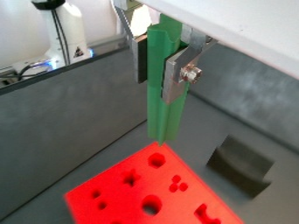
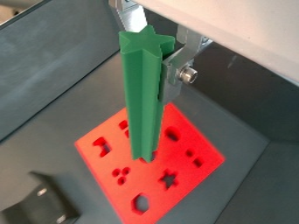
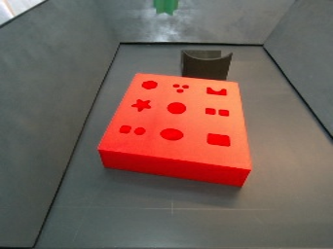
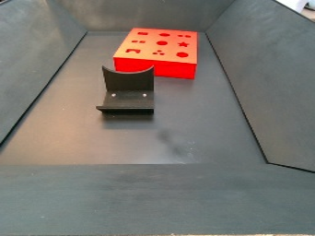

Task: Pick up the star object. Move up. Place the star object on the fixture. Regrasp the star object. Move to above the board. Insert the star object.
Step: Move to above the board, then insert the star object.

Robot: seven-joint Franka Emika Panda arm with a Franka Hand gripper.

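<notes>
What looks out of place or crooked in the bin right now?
Nothing stands out. The gripper holds the star object upright above the board, which lies flat and intact; the fixture stands beside it, empty.

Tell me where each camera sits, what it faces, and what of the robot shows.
Wrist view: looks down past the gripper holding the star object over the board; fixture beyond.
Wrist view: same grasp, star end visible.
Side view: high, facing board and fixture; only the peg's tip shows.
Side view: facing fixture first, board behind; no robot.
All share the board.
</notes>
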